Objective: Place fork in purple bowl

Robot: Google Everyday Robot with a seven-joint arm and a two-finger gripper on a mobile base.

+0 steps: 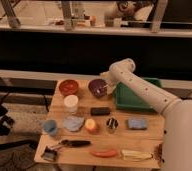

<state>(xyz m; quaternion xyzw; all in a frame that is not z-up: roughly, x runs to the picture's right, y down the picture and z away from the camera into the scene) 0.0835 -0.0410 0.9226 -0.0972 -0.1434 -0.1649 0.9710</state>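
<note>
Fingers (pixel 104 88) hover over the purple bowl (pixel 96 87).

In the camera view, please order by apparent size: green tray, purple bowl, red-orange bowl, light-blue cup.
1. Green tray, partly hidden by the arm.
2. Purple bowl and red-orange bowl: they look alike; the gripper is over the purple one.
3. Light-blue cup.
</note>
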